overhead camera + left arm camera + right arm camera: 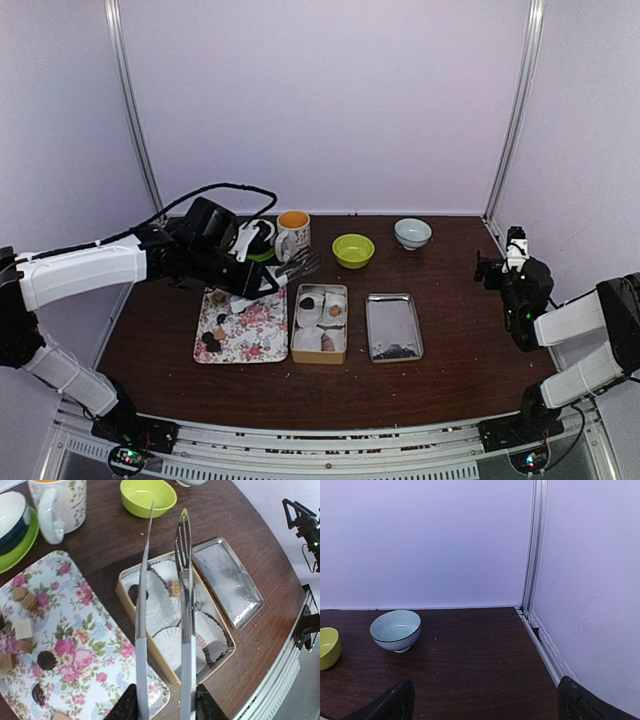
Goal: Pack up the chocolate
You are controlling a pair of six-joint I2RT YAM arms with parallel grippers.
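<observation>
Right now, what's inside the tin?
White paper cups in the tin, one holding a dark chocolate, one a light brown piece. The tongs cover part of the rest.

We get soft, even, faintly violet light from overhead, with weak shadows on the table (pixel 450 375). Glare whitens the metal tray (pixel 227 582). The tongs (pixel 188 645) blur near the lens; the chocolate (pixel 46 660) looks sharp. Our overhead view is grainy.

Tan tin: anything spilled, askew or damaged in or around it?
Nothing spilled or damaged. Only oddity: the white paper cups inside the tan rectangular tin overlap and tilt instead of sitting in neat rows. The silver metal lid lies flat beside it.
</observation>
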